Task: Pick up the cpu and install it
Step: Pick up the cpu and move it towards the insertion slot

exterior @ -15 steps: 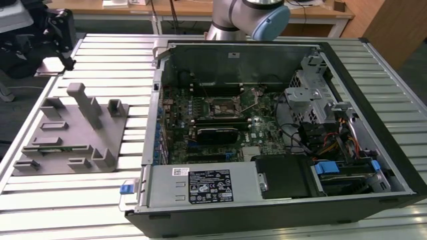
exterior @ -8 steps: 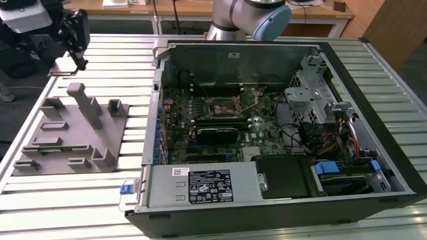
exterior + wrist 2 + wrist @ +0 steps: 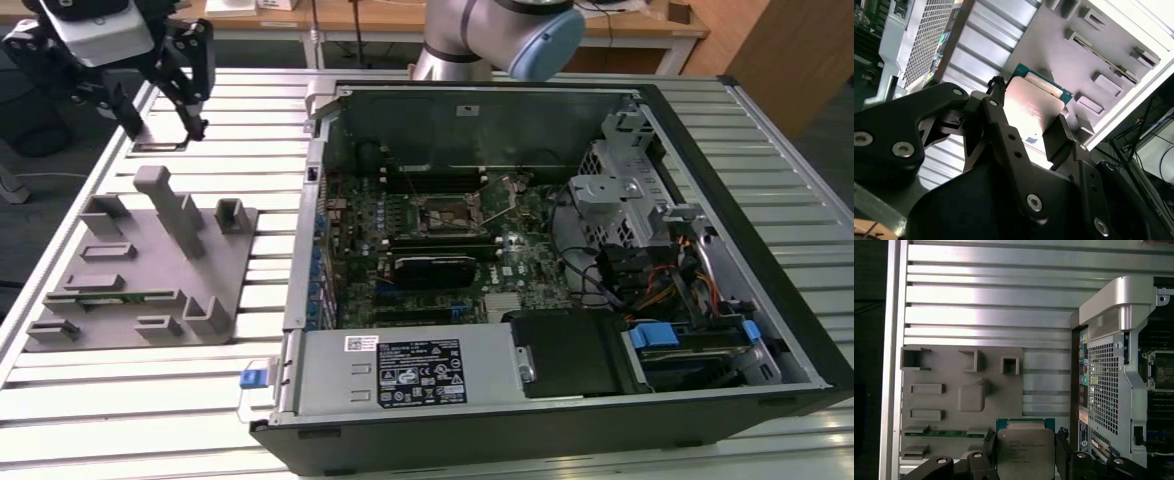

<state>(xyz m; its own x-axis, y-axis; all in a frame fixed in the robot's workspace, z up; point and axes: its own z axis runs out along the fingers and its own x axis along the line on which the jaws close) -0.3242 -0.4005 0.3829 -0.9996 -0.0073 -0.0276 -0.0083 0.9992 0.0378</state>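
Two black fingers [image 3: 1063,455] of the gripper [image 3: 170,133] clamp the cpu [image 3: 1025,452] by opposite edges. It is held flat, silver top upward, and is near-square with no clear long axis.

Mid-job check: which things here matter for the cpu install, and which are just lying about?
Job: black gripper shut on shiny silver square cpu; black square socket frame inside open computer case.
Lying about: grey plastic fixture block; green circuit strip in it; slatted aluminium table.
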